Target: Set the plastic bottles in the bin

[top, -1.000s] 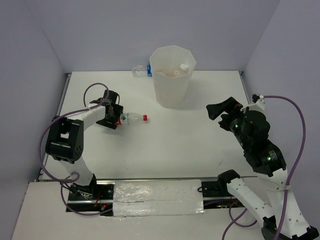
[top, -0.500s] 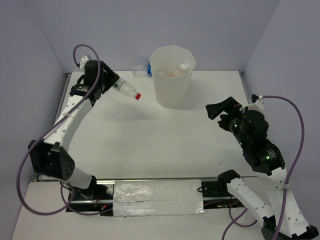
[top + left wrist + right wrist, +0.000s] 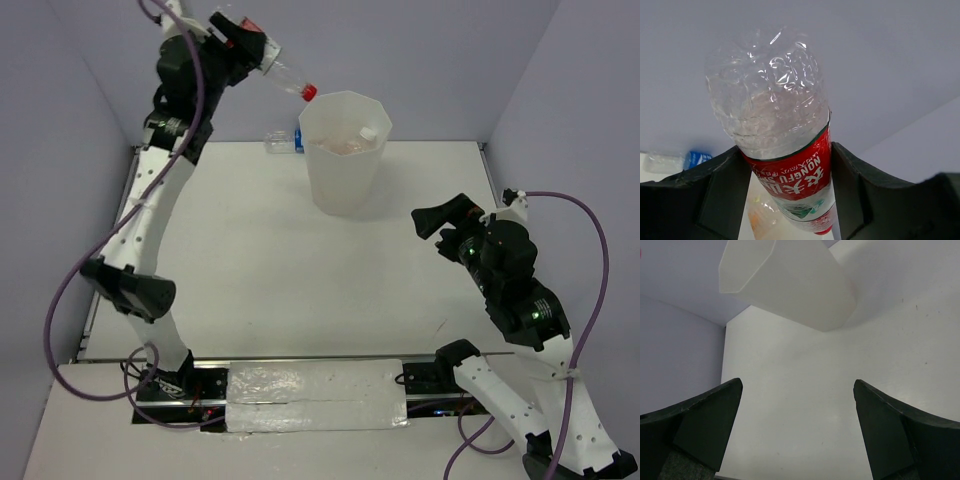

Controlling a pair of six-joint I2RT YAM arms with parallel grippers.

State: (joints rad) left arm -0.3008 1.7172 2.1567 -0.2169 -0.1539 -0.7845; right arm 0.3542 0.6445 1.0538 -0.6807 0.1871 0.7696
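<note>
My left gripper (image 3: 250,45) is raised high at the back left, shut on the clear bottle with red label and cap (image 3: 285,77). The bottle tilts down with its cap just over the left rim of the white faceted bin (image 3: 343,170). In the left wrist view the bottle (image 3: 785,165) sits between my fingers (image 3: 852,195), cap pointing down. Bottles lie inside the bin, one with a pale cap (image 3: 368,132). A clear bottle with blue label (image 3: 281,141) lies on the table behind the bin's left side. My right gripper (image 3: 445,222) is open and empty, right of the bin (image 3: 790,280).
Grey walls close in the table on the left, back and right. The white table (image 3: 300,270) stretches in front of the bin. A taped strip (image 3: 315,395) runs along the near edge between the arm bases.
My left arm has lifted the red-label bottle from the table at the left, swung it up and right, and now holds it cap-down at the bin's left rim. The right arm has not moved.
</note>
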